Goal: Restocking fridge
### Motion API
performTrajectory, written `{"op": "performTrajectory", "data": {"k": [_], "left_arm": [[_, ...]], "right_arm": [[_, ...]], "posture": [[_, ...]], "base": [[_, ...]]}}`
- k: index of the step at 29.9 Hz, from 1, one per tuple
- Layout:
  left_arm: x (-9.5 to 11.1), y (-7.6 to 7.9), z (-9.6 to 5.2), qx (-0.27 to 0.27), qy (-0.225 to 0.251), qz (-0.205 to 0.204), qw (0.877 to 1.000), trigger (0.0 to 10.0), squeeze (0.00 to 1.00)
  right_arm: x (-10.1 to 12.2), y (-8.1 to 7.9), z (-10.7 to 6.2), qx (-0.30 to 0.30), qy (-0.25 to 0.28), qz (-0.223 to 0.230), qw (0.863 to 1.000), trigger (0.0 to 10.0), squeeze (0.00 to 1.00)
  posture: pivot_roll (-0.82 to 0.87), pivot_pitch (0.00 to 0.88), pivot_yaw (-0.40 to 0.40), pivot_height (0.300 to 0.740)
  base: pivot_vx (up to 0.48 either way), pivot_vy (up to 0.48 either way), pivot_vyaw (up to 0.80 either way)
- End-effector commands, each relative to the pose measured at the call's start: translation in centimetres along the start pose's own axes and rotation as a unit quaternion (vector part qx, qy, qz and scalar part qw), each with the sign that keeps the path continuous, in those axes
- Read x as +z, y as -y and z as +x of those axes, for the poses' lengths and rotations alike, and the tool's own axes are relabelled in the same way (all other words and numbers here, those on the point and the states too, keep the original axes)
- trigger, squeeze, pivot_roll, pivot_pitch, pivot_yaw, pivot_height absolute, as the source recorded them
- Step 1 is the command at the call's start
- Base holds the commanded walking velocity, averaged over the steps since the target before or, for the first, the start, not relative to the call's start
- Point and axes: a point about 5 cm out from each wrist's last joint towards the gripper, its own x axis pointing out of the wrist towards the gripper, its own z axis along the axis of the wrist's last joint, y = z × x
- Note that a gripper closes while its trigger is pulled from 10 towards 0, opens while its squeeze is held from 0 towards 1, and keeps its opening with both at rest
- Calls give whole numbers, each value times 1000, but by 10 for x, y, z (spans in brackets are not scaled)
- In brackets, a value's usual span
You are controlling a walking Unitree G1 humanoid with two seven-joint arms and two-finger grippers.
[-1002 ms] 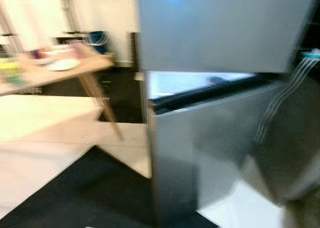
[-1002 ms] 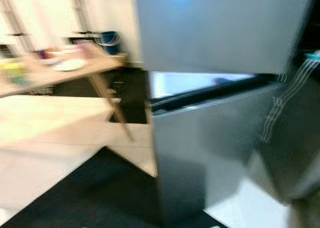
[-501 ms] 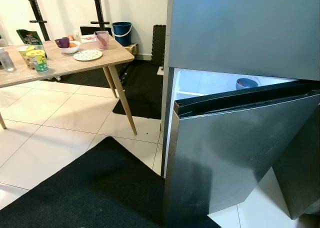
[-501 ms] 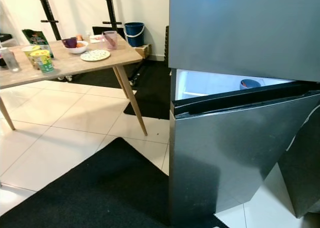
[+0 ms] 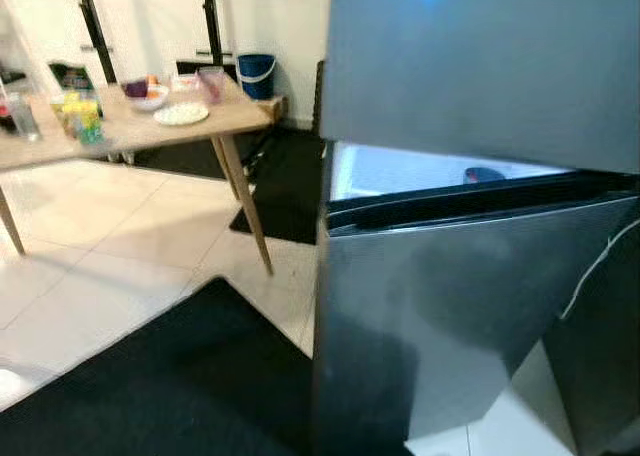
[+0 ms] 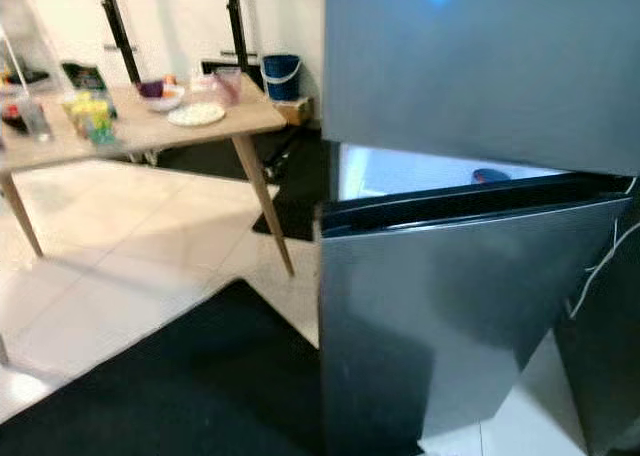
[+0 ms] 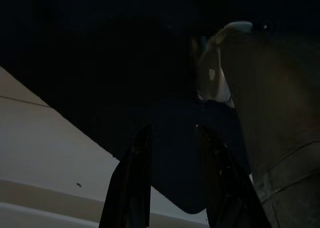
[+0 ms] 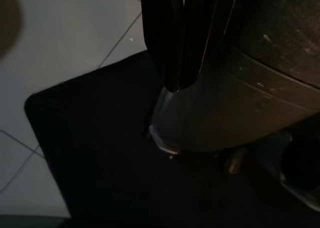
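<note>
Camera has swung slightly; fridge door (image 6: 440,316) stands ajar; left tool (image 7: 172,178) apart, right tool (image 8: 182,43) together; next, fetch items from bench (image 5: 130,131)

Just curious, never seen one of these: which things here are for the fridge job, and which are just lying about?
For the job: fridge, its half-open lower door, food on the table.

Just about: blue bucket, black mat, plate.

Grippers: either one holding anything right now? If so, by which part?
Nothing is held. The left gripper hangs open over the black mat, with bare space between its fingers. The right gripper is shut on nothing, pointing down at the mat.
</note>
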Motion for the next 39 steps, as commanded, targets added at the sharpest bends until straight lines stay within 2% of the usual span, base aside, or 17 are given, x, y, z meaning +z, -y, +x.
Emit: {"op": "performTrajectory", "data": {"k": [1, 10, 14, 17, 19, 30, 39], "left_arm": [[7, 6, 1, -10, 10, 4, 1000, 10000, 0], [8, 9, 2, -16, 14, 13, 1000, 10000, 0], [8, 11, 2, -22, 15, 20, 999, 10000, 0], [9, 9, 2, -7, 20, 23, 1000, 10000, 0], [11, 8, 2, 0, 29, 10, 1000, 10000, 0], [35, 12, 1, -9, 92, -9, 996, 10000, 0], [36, 17, 2, -20, 89, 13, 996, 10000, 0]], "right_arm": [[-3, -4, 1, 5, -6, 6, 1000, 10000, 0], [-3, -5, 1, 9, -6, 7, 1000, 10000, 0], [-2, -5, 1, 10, -5, 6, 1000, 10000, 0], [-2, -5, 1, 10, -4, 5, 1000, 10000, 0], [-2, -5, 1, 9, -4, 5, 1000, 10000, 0], [-3, -5, 1, 10, -5, 8, 1000, 10000, 0], [-4, -4, 0, 11, -6, 9, 1000, 10000, 0]], "posture": [[-77, 2, 10, 740], [-72, 1, 9, 740], [-73, 1, 8, 740], [-75, 1, 8, 740], [-75, 0, 7, 740], [-78, 2, 10, 740], [-81, 0, 12, 740]], "base": [[0, 0, 0], [0, 0, 0], [0, -469, 0], [0, -466, 0], [0, 0, 0], [0, 0, 0], [0, 0, 0]]}}
